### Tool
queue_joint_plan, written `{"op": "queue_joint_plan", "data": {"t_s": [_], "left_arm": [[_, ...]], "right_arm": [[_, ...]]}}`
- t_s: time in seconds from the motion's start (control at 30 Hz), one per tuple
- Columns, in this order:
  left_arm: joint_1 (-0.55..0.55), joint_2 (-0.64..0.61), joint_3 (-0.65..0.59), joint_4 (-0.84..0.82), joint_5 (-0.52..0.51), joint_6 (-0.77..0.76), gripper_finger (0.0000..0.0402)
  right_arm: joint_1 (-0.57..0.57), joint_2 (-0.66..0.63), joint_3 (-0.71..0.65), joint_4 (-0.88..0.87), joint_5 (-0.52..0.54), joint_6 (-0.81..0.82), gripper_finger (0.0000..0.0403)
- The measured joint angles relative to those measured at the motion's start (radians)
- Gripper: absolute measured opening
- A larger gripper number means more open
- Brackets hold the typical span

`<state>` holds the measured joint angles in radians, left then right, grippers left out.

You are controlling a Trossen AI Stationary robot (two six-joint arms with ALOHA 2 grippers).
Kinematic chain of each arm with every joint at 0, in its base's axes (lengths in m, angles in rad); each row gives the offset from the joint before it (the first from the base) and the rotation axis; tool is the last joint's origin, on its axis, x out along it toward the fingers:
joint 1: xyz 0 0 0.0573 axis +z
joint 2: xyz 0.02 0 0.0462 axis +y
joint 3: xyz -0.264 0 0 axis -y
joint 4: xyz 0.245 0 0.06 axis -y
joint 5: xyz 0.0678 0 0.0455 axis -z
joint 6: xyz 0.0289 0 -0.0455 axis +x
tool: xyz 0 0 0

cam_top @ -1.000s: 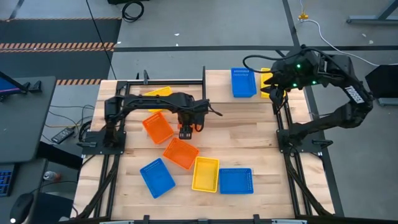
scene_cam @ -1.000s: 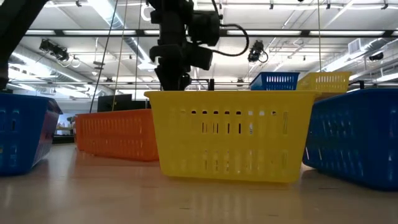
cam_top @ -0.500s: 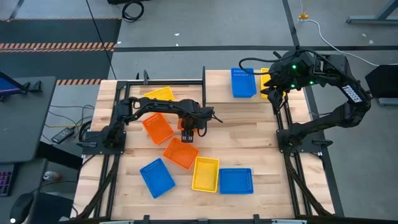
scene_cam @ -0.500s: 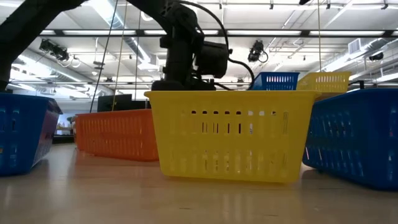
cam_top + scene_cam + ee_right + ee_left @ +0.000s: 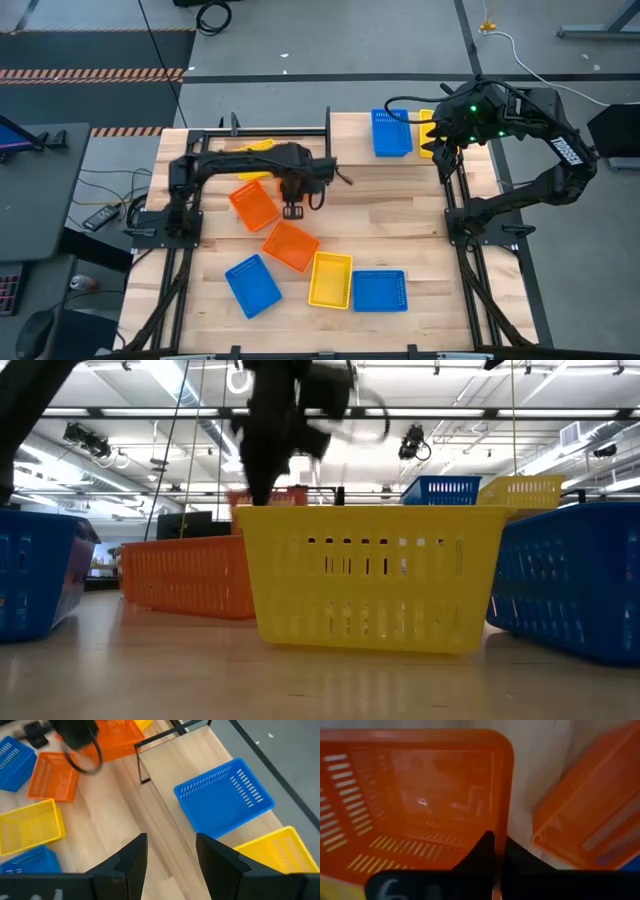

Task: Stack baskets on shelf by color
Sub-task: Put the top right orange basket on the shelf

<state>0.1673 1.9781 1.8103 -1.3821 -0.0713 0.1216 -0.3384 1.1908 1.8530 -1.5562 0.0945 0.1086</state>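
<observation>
Over the table's left middle, my left gripper (image 5: 291, 210) (image 5: 497, 842) is shut on an orange basket (image 5: 253, 203) (image 5: 420, 795). A second orange basket (image 5: 291, 245) lies just near of it. The shelf's thin black posts and bar (image 5: 327, 135) (image 5: 170, 734) stand at the far edge. At the far right a blue basket (image 5: 391, 132) (image 5: 225, 795) and a yellow basket (image 5: 428, 130) (image 5: 272, 857) stand side by side. My right gripper (image 5: 440, 148) (image 5: 170, 857) hangs open above them with nothing between its fingers. My left gripper holds the orange basket by its short end wall (image 5: 503, 815), the one toward the table's near edge. One finger (image 5: 484, 851) is inside the basket and the other outside. The fingers point down from above. The basket's rim (image 5: 272, 495) shows raised above the near yellow basket's rim.
A blue basket (image 5: 252, 284), a yellow one (image 5: 331, 279) (image 5: 370, 580) and another blue one (image 5: 379, 291) sit near the front edge. A yellow basket (image 5: 255, 150) lies at the far left, partly under my left arm. Bare wood (image 5: 400, 215) lies right of centre.
My left gripper came down to the orange basket's near end, then rose. An orange rim now shows above the yellow basket in the low view, where none showed before. The arm is blurred from motion.
</observation>
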Motion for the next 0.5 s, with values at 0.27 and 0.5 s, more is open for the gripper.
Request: {"op": "queue_joint_plan", "data": {"t_s": [0.27, 0.5], "left_arm": [[-0.002, -0.034, 0.326, 0.01, -0.114, -0.032, 0.0007], [0.016, -0.032, 0.423, 0.189, -0.183, 0.102, 0.0006]], "right_arm": [[-0.001, -0.002, 0.0, 0.093, 0.056, 0.013, 0.0174], [-0.001, -0.008, 0.0, 0.228, 0.058, 0.053, 0.0174]]}}
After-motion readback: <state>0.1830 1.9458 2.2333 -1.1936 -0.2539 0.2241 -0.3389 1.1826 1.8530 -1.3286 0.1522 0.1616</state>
